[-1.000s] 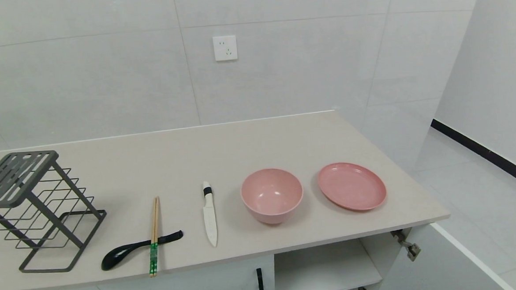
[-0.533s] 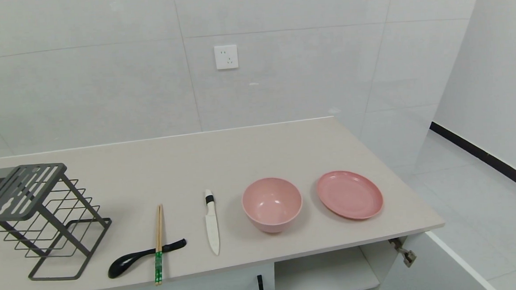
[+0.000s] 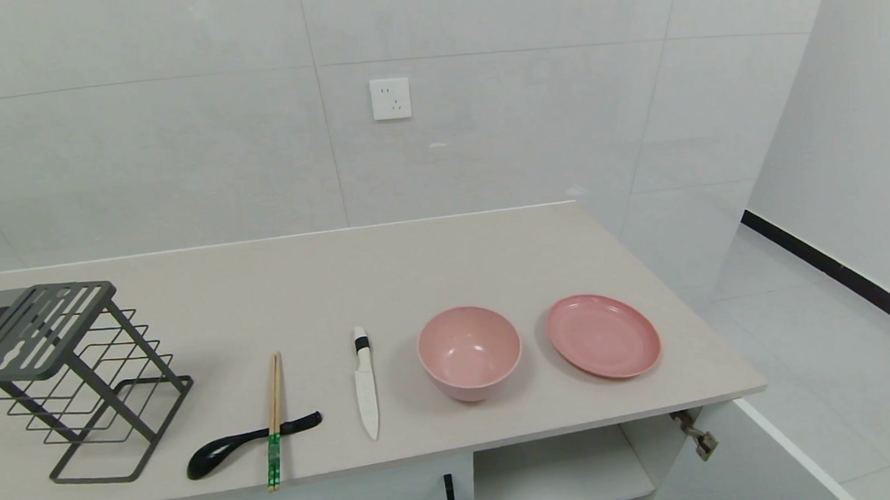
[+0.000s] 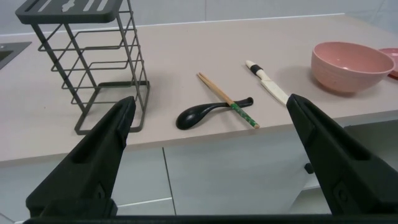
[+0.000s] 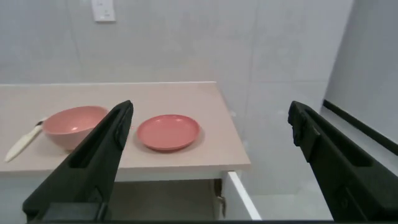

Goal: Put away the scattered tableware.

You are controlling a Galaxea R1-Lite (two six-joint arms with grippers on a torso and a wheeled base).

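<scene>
Shifted since a second ago: right gripper, raised and turned a little, and head camera, with the whole scene sitting lower in frame. No tableware displaced on the surface (image 3: 415, 267). Matches the half-second-old frame.

Laid out along the front of the surface, robot's left to right:
- rack (image 3: 41, 324): dark wire frame, slotted top, upright at the left end.
- spoon (image 3: 219, 448): black, lying flat just right of the rack's base, handle pointing right.
- chopsticks (image 3: 274, 411): paired side by side, lying across the spoon's handle and touching it, green ends nearly at the front edge.
- knife (image 3: 365, 391): white with a black band, handle end away from the front edge, between chopsticks and bowl, touching neither.
- bowl (image 3: 469, 351): pink, upright, near the plate, not touching it.
- plate (image 3: 603, 335): pink, flat, near the right end of the surface.

Under the surface: cabinet compartment (image 3: 563, 472) open, door (image 3: 745, 455) swung out at right. Wall socket (image 3: 390, 98) on the tiles behind.

Left gripper (image 4: 210, 101): jaws wide apart, gripping nothing, off the front of the surface, facing the spoon and chopsticks, well apart from them.

Right gripper (image 5: 210, 107): jaws wide apart, gripping nothing, off the front of the surface, facing the plate and bowl, well apart from both.
</scene>
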